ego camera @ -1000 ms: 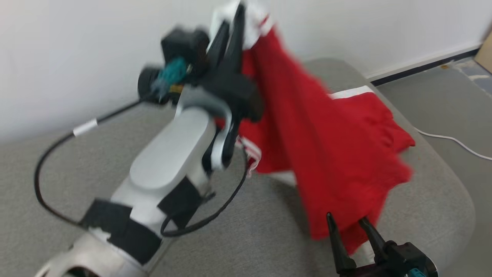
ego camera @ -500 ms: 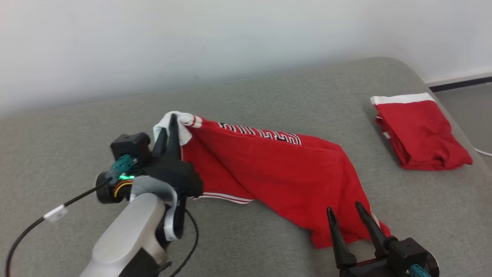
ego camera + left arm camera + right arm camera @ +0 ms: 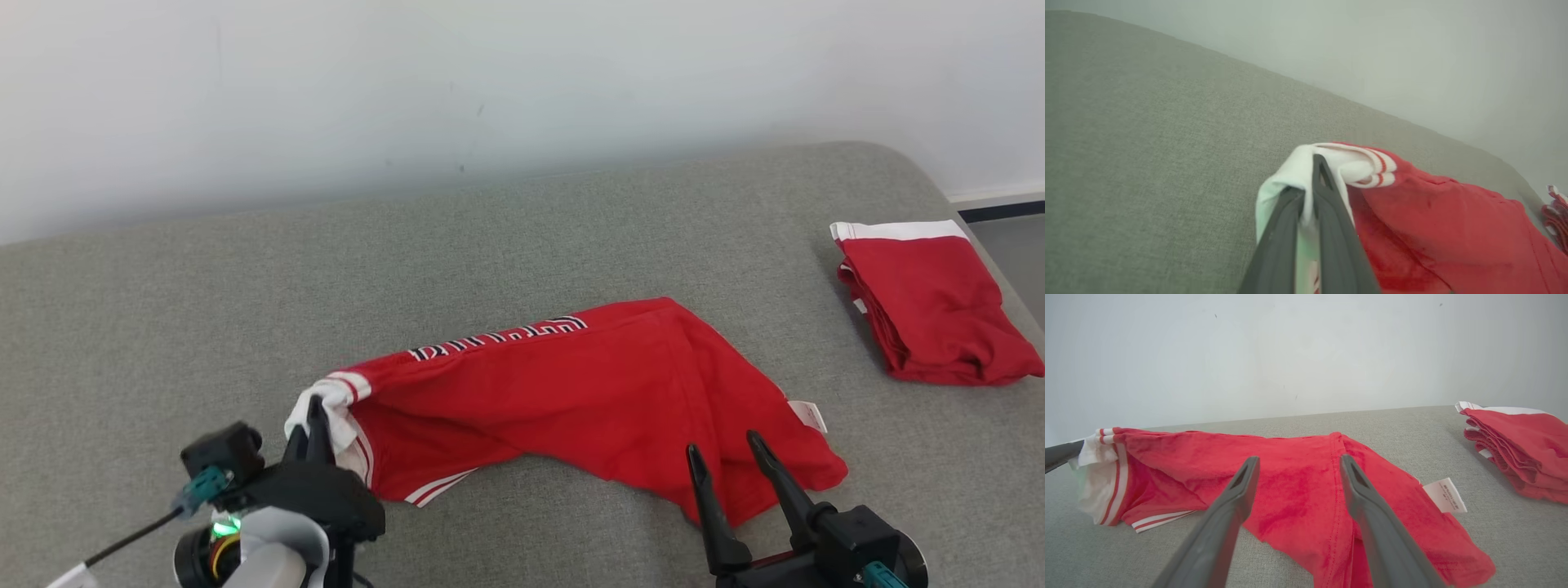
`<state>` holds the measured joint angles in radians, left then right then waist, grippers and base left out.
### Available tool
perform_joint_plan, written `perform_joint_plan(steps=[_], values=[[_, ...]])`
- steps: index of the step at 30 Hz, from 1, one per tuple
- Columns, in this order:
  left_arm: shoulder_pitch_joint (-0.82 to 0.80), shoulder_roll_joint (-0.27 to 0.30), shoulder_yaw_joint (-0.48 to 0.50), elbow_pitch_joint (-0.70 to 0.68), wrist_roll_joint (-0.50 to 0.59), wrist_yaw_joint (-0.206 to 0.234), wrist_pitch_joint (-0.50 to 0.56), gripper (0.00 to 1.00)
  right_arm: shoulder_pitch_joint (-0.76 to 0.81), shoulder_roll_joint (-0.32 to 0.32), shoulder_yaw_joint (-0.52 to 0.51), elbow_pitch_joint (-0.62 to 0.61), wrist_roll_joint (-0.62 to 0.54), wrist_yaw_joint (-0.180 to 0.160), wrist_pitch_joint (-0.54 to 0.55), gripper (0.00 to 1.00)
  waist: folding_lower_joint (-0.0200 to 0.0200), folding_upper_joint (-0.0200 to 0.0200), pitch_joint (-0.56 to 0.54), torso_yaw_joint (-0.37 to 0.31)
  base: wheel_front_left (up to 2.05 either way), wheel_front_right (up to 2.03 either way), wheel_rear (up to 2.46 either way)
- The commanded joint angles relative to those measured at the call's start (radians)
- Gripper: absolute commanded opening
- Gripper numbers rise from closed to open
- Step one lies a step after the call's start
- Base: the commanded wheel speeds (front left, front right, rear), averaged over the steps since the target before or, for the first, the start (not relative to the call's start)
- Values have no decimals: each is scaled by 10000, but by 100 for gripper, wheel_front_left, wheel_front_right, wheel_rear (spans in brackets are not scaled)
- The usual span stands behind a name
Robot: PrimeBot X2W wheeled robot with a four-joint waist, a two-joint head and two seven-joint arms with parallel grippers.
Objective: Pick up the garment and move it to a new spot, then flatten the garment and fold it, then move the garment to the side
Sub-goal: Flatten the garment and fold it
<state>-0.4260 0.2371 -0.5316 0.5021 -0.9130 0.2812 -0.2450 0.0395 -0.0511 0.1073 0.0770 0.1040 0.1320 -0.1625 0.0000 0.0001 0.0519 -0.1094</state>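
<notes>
Pale wall [image 3: 490, 82] backs a grey fabric cushion [image 3: 522, 245], where the red jersey garment with white striped trim [image 3: 571, 400] lies rumpled, its long axis running left to right across the head view and its white-trimmed end pointing left. That end is pinched between the pressed-together fingers of the left gripper [image 3: 314, 412]. The right gripper [image 3: 722, 445] hovers spread over the opposite hem, well apart from a folded red cloth pile [image 3: 931, 302].
</notes>
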Motion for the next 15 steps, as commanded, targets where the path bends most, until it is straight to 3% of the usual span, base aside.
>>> perform_joint_plan(steps=[1,2,8,15], values=[[434,-12,229,-23,-239,21,-39,25,29,20,-2,-40,-67,-23,11,100,0,-1,26,2,0,0,0],[546,32,299,-2,-288,79,-55,100,13,19,-4,-47,-72,-23,10,100,0,-1,43,6,0,0,0],[907,321,1035,-170,-330,468,-168,100,20,20,-68,-71,-52,-23,11,100,0,-1,91,116,0,0,0],[1474,628,2278,-1030,358,755,-200,100,12,20,-109,-59,33,-23,-39,100,0,-1,88,349,0,0,0]])
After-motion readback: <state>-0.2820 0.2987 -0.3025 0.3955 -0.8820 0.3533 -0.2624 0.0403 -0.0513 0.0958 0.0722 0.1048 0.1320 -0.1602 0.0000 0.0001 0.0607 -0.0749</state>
